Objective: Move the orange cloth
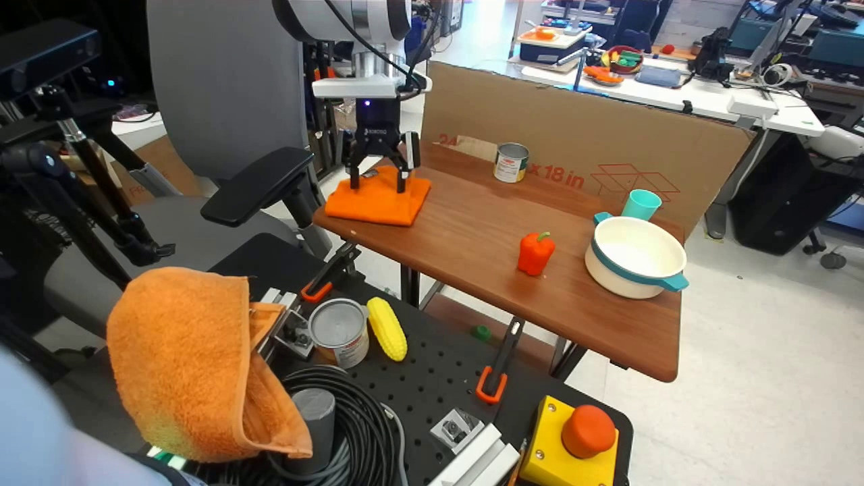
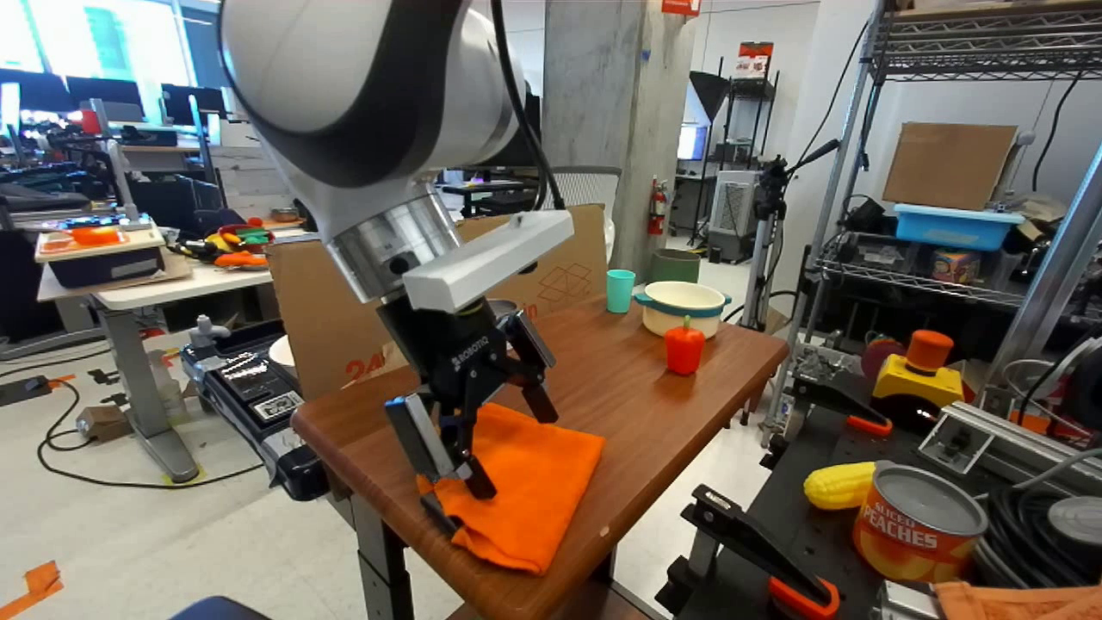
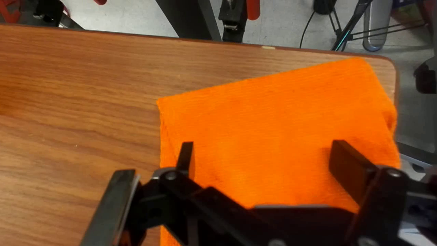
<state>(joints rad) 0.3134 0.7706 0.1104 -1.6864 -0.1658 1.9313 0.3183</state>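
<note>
Well, from the left in an exterior view, a grey chair (image 1: pixel 223 81) stands beside a brown wooden table (image 1: pixel 472 216). At that end of it lies the folded orange cloth (image 1: pixel 378 208), and over it hangs the gripper (image 1: pixel 378 187), pointing down, its fingers (image 3: pixel 351 171) spread wide apart; whether the tips touch the fabric I cannot tell. Further along, toward the back, comes a can (image 1: pixel 511 163), then a red pepper (image 1: pixel 536 253) nearer the front, then a cream pot (image 1: pixel 638 256) with a teal cup (image 1: pixel 641 204) just beside it. Pale floor (image 1: pixel 763 337) spreads off to the right.

As for edges, the wrist view has plain wood at the left, then a wedge narrowing between cloth and long edge, then cloth close to the short edge. A cardboard sheet (image 1: pixel 466 101) walls the back. Between cloth and pepper runs an open stretch of tabletop; in front, across a gap, sits a black perforated board (image 1: pixel 439 378).
</note>
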